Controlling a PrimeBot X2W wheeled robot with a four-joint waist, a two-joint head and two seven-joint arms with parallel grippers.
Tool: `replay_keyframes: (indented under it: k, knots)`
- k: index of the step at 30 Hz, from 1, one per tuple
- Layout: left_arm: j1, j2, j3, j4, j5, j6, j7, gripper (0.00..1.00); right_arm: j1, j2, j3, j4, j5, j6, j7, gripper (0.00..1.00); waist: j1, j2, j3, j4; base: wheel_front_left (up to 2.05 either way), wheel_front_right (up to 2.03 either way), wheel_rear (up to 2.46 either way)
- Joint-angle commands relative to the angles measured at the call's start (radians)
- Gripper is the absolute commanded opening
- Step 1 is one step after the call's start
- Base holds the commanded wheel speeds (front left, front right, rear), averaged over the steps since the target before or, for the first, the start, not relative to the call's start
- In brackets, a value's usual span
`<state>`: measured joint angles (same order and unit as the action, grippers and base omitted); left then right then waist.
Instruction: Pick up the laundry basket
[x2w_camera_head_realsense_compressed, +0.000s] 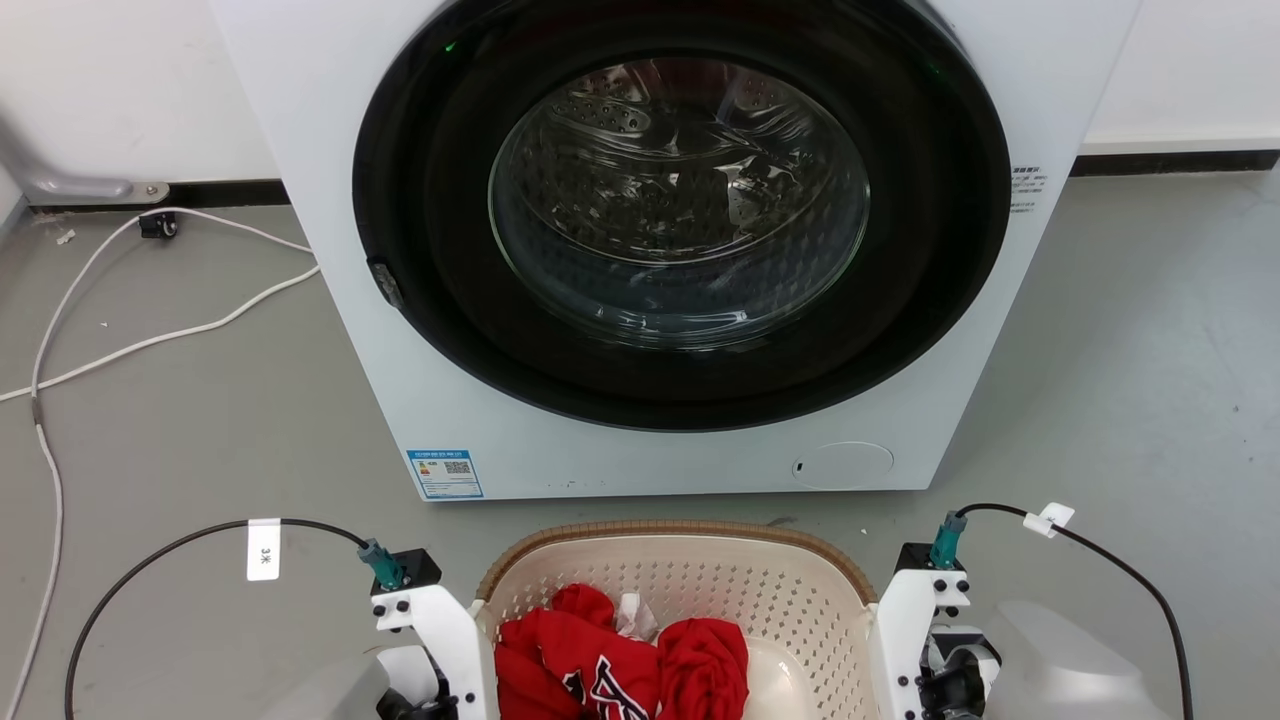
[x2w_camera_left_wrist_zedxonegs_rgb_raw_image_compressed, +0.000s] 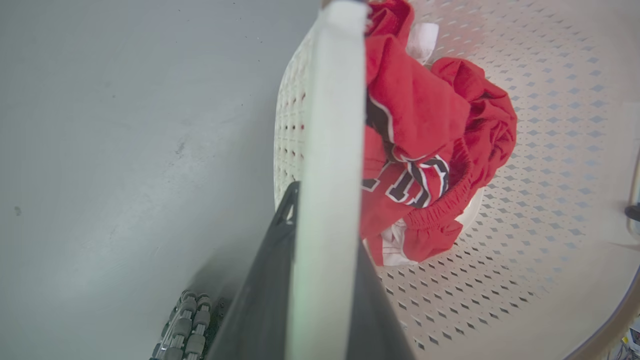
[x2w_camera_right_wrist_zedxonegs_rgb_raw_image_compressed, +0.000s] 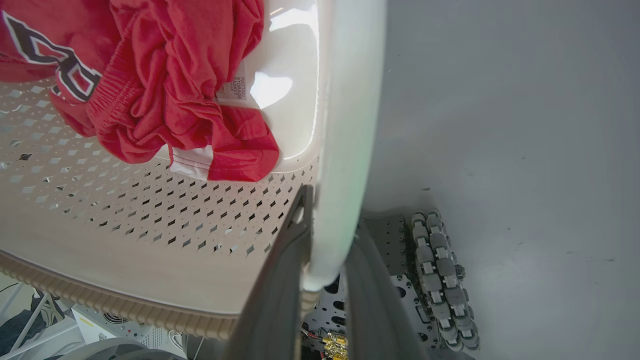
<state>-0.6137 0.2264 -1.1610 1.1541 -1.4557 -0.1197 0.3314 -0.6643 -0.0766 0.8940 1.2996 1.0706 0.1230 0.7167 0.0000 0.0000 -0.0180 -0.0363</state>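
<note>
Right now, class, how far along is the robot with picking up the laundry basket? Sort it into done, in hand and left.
Done: the approach to the laundry basket, red clothes inside. In hand: the left gripper straddles one white handle, the right gripper the other handle, both seemingly clamped. Left: the lift; whether the basket has cleared the floor cannot be told.

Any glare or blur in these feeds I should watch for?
Head view: sharp, reflections on the washer door glass. Left wrist view: the laundry basket is crisp, its near handle blurred. Right wrist view: bright glare on the basket's glossy floor, handle soft too.
</note>
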Motion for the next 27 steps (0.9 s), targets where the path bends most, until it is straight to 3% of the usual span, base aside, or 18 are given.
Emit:
replay_keyframes:
  k: [1, 27]
  knots:
    - [0.002, -0.05, 0.0, -0.039, -0.012, -0.02, -0.002, 0.0, 0.014, 0.049, -0.002, -0.021, 0.018, 0.014, 0.003, 0.0, 0.0, 0.0, 0.001, 0.0, 0.0, 0.0, 0.0]
    - [0.007, -0.045, -0.013, -0.04, -0.025, -0.02, -0.009, 0.0, 0.024, 0.049, -0.001, -0.021, 0.025, 0.014, 0.005, 0.0, 0.0, 0.0, -0.004, 0.0, 0.0, 0.0, 0.0]
